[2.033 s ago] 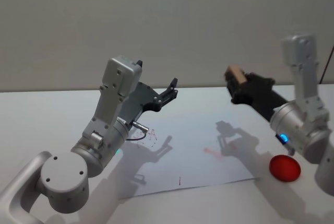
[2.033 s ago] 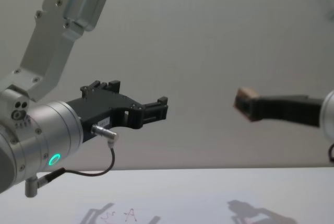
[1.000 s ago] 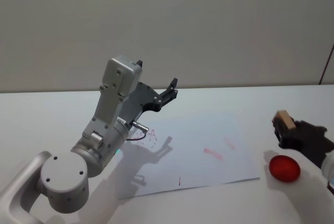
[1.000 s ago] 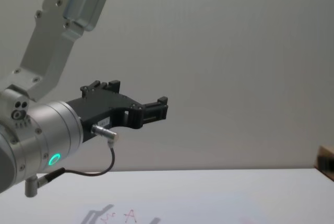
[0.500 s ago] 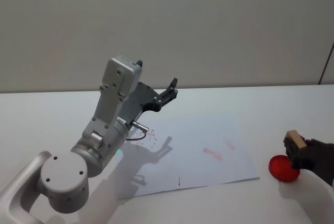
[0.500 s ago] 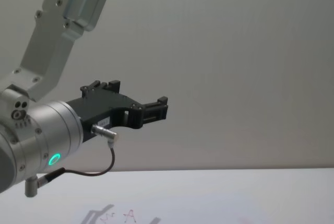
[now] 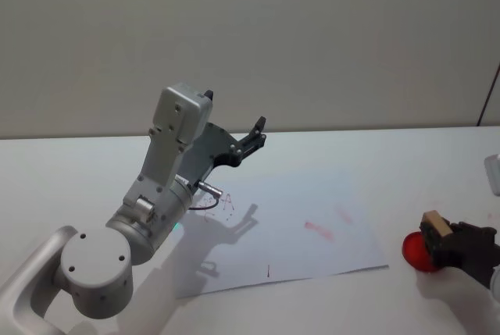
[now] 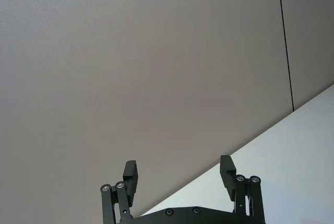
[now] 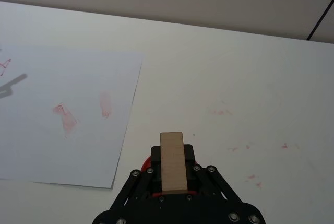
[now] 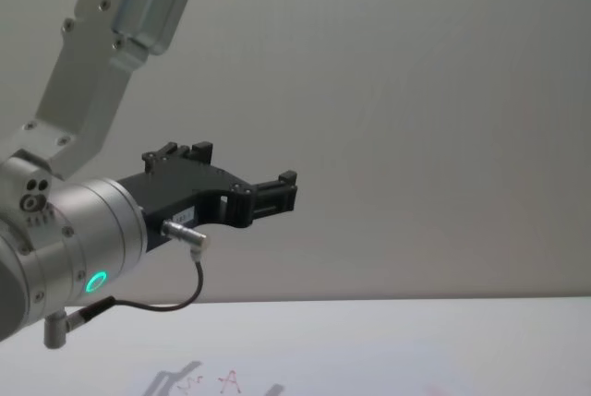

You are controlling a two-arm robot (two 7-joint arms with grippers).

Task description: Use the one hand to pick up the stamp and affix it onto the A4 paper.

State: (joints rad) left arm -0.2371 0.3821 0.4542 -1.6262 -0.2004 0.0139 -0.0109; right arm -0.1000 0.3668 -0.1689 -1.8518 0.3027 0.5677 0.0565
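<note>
Pinching one stamp in right gripper, fingers pressed onto both sides of the tan block, block standing up past the fingertips. Hovering just off the A4 paper's right edge, w/ one red round pad directly under/behind the gripper, partly hidden by it. Looking ahead of the gripper: bare white table lying open on the far side, faint red specks scattered on it; paper's near right corner sitting just beside the gripper, toward robot's left. Counting on the single sheet: two smudgy red marks nearest the gripper, an A-like mark + small scribble farther off by the left arm's shadow, one short red tick near the sheet's front edge. Holding left gripper raised well above the table, far from the stamp, fingers spread apart, gripping nothing.
</note>
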